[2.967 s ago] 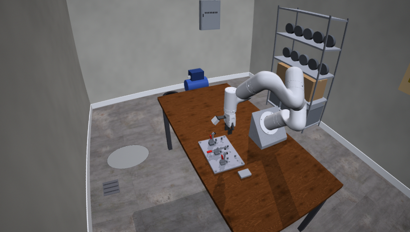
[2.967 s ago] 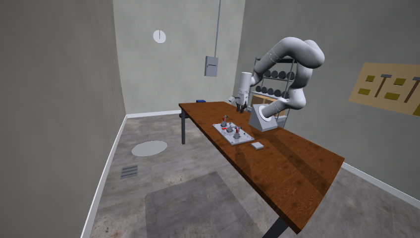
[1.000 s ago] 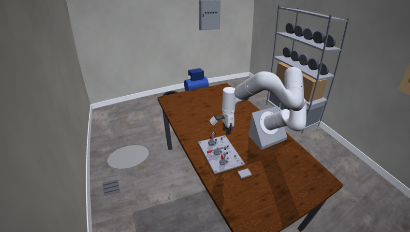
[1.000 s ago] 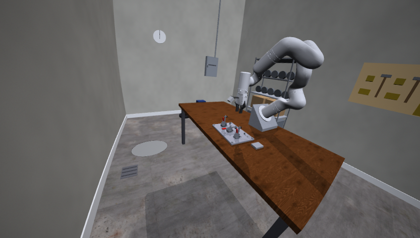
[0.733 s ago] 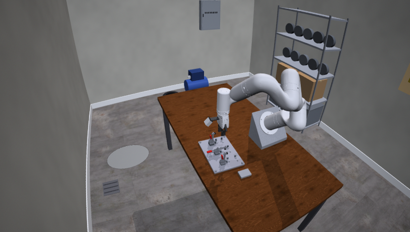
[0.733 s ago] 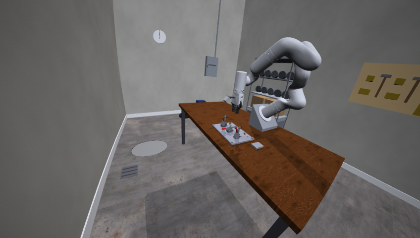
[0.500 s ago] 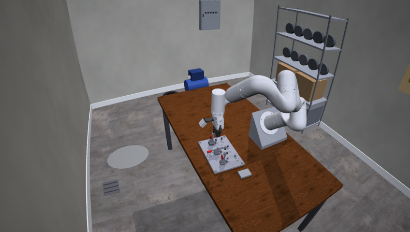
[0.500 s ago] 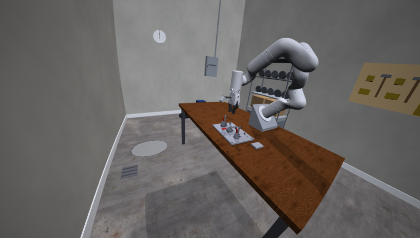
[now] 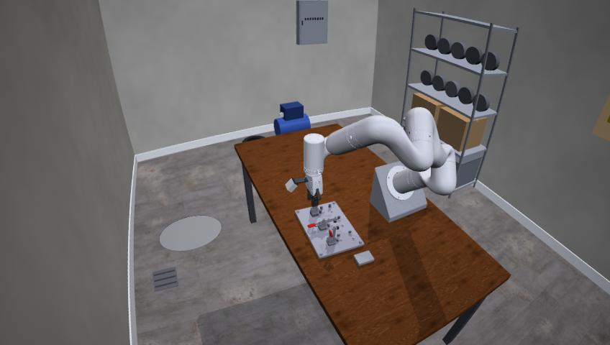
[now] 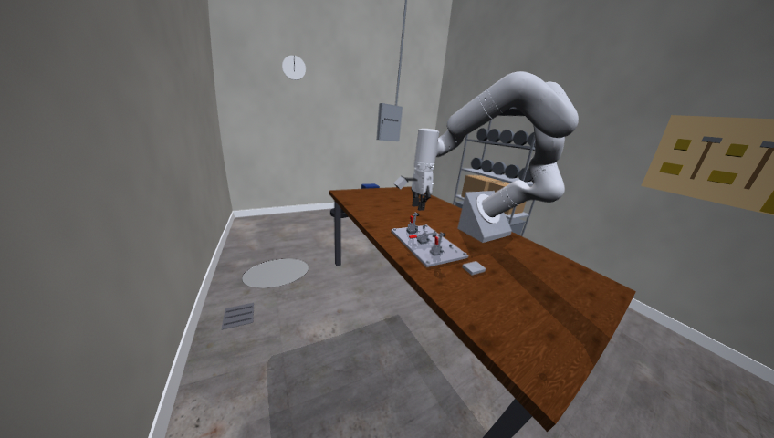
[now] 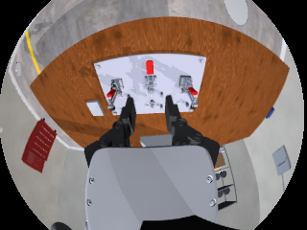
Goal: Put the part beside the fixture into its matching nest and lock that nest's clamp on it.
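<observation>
The robot's hand, fingers parted and gripping nothing, hovers above the clamp fixture; the gray rectangular part lies beside it on the wooden surface.

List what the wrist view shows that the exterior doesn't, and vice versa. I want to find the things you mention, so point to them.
Wrist only: red slatted panel [image 11: 35, 152], yellow floor stripe [image 11: 33, 52].

Exterior only: two wall hammers [image 10: 711, 140], arm's white upper links [image 10: 521, 95].

Both: fixture plate [image 10: 442, 260] [image 11: 129, 69] with three red clamp handles [image 10: 435, 242] [image 11: 150, 67], loose part [image 10: 474, 267] [image 11: 95, 108] beside it, open gripper [image 10: 418, 204] [image 11: 150, 103].
</observation>
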Controlling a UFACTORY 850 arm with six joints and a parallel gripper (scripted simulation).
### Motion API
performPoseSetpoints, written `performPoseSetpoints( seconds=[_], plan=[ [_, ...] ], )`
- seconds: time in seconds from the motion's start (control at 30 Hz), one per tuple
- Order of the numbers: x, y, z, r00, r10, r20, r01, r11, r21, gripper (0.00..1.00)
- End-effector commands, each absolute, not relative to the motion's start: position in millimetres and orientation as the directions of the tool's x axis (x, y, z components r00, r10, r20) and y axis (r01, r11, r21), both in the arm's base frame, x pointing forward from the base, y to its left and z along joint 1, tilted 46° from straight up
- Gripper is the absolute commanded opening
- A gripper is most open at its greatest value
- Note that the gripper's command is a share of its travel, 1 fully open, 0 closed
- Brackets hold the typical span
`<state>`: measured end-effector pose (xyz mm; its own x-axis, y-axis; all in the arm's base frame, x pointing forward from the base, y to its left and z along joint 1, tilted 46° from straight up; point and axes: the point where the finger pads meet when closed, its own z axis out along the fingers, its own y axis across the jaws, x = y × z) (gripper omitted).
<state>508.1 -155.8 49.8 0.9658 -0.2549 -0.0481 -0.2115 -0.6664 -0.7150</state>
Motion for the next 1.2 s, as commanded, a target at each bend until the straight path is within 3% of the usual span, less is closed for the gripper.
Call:
performPoseSetpoints(
  seconds=[0.0, 1.17],
  plan=[
    [509.9, -156.9, 50.1, 0.966, -0.255, -0.047, -0.211, -0.667, -0.715, 0.47],
    [526.6, -79.7, -26.9, 0.966, -0.255, -0.047, -0.211, -0.667, -0.715, 0.47]
  ],
)
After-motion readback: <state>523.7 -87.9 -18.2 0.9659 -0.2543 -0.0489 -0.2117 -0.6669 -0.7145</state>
